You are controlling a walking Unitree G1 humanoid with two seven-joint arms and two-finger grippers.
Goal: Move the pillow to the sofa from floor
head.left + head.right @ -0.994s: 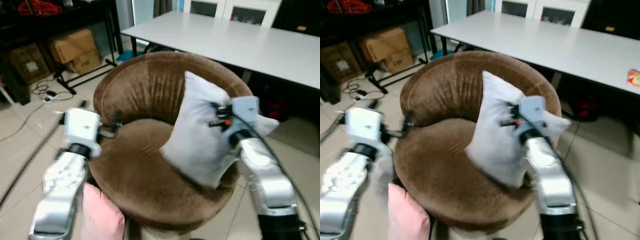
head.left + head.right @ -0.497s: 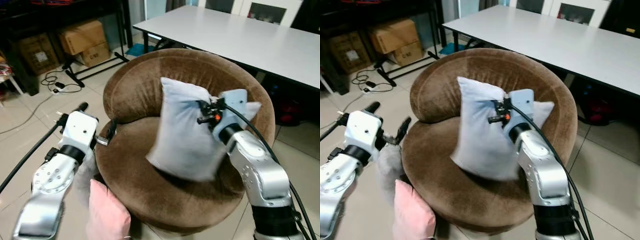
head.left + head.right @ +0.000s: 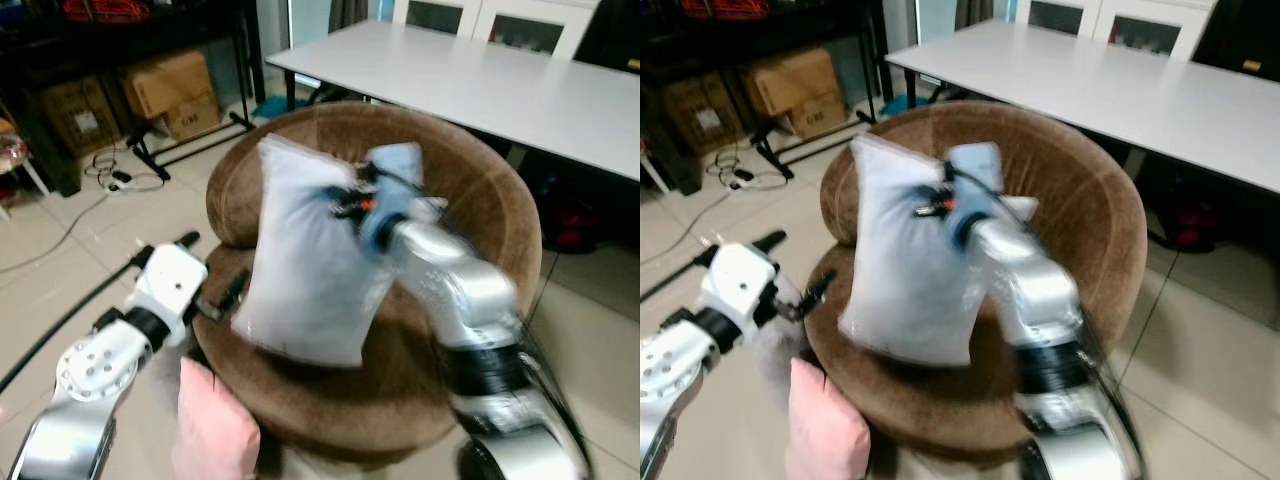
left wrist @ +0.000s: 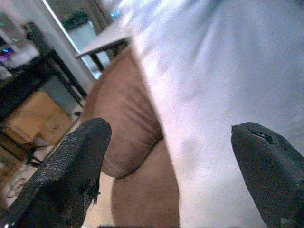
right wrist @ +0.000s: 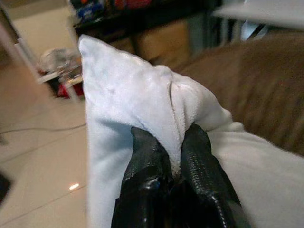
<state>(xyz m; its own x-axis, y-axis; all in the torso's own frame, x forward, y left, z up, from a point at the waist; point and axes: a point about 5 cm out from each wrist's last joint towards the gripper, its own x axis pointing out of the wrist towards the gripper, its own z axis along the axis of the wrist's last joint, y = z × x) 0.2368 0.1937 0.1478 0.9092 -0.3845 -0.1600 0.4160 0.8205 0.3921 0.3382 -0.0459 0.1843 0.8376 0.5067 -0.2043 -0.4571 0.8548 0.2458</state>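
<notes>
A pale grey pillow (image 3: 300, 260) hangs upright over the seat of the round brown sofa chair (image 3: 480, 200). My right gripper (image 3: 345, 200) is shut on the pillow's top edge; in the right wrist view its black fingers (image 5: 152, 161) pinch a fold of the fabric (image 5: 137, 95). Lower on the left, my left gripper (image 3: 215, 295) is open beside the chair's left side. In the left wrist view its two fingertips (image 4: 80, 152) stand wide apart, with the pillow (image 4: 223, 95) close in front of them.
A pink pillow (image 3: 210, 430) lies on the tiled floor by the chair's front left. A long white table (image 3: 480, 80) stands behind the chair. Cardboard boxes (image 3: 170, 85) under a black rack and cables (image 3: 110, 170) lie at the far left.
My right arm has swung the pillow leftward across the chair, from its right side to the left half. The left gripper has stayed beside the chair's left side.
</notes>
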